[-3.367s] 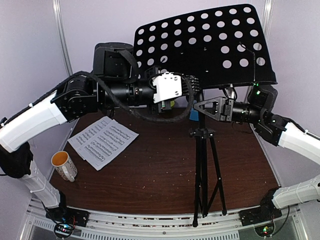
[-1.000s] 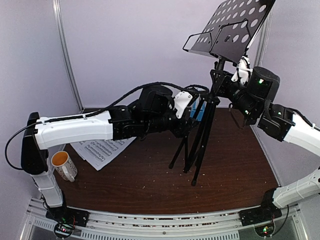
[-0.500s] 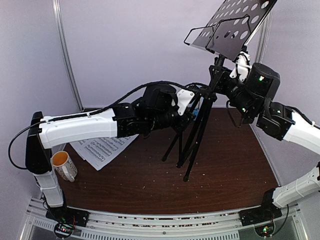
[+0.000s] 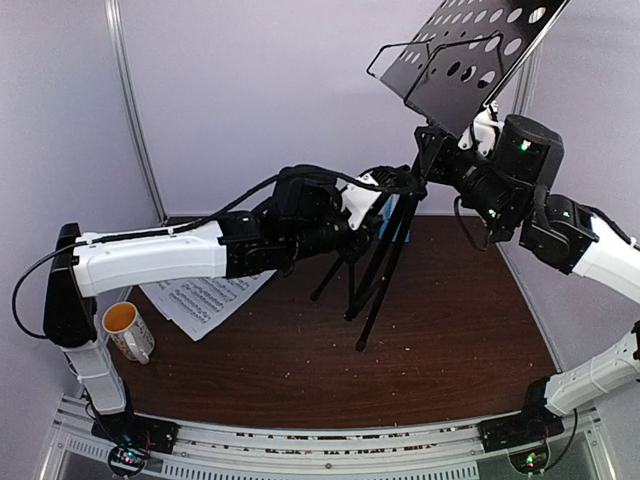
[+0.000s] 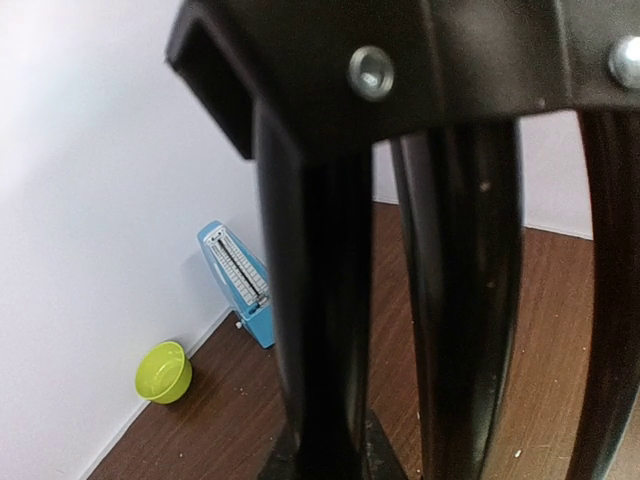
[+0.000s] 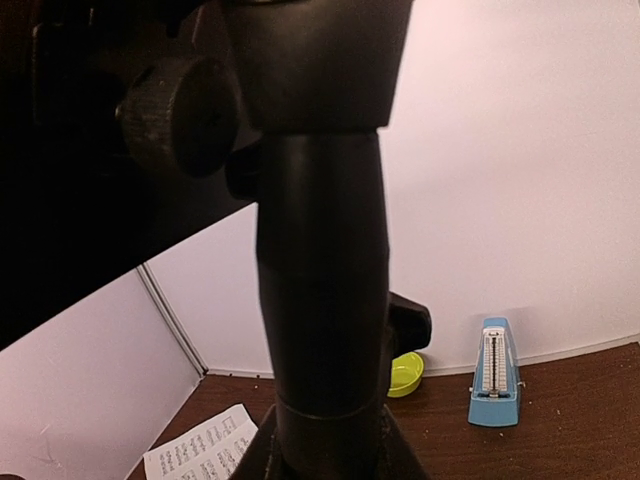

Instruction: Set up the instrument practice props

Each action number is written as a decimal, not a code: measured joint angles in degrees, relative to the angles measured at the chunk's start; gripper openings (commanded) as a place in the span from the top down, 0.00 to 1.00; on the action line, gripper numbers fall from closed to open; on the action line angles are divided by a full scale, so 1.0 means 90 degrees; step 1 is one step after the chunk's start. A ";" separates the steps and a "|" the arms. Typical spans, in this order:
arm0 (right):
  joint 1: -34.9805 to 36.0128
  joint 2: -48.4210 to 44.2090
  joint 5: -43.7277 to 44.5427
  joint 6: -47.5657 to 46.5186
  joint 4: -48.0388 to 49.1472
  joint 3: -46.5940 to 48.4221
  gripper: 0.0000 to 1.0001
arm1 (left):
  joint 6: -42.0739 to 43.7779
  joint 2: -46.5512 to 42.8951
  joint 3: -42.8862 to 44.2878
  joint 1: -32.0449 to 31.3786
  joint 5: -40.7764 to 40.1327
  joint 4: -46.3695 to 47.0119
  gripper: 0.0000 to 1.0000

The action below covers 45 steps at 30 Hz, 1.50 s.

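Currently we have the music stand (image 4: 390, 255) hanging tilted over the middle of the desk (image 4: 450, 340). Its perforated tray (image 4: 450, 95) leans up toward 1 o'clock and its half-folded legs trail toward 7 o'clock. The right claw (image 4: 440, 155) is clamped on the shaft just under the tray and looks to carry the weight. The left claw (image 4: 390, 205) sits at the leg hub. Its wrist view is filled with legs, and we cannot tell whether it has closed on one or merely brackets it. We also cannot tell whether the lowest foot touches the wood.

Our main worry is the round shaft twisting in the right claw. The tray is wide and high, so it could swing down and pivot the whole stand. If both claws grip and move out of step, the legs could bend or one grip could pop loose. The legs are not spread, so we judge the stand would topple if set down as it is. The metronome (image 5: 240, 280) and the lime bowl (image 5: 165, 372) sit near the back wall at about 12 o'clock, close behind the legs, where a swinging foot could knock them. The sheet-music pages (image 4: 200, 295) at 9 o'clock and the mug (image 4: 128, 330) at 8 o'clock lie under the left arm's sweep.
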 measured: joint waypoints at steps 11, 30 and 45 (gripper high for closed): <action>0.0058 0.0034 -0.0401 -0.0160 -0.0573 0.0228 1.00 | 0.0355 -0.0410 -0.1069 0.0097 0.0175 0.1107 1.00; 0.0053 0.0068 -0.0699 -0.0267 -0.1158 0.0376 1.00 | 0.0665 -0.0408 -0.1761 0.0216 0.0284 0.1821 1.00; 0.0053 0.0284 -0.0816 -0.0442 -0.1593 0.0600 1.00 | 0.0716 -0.0257 -0.2263 0.0362 0.0401 0.2521 1.00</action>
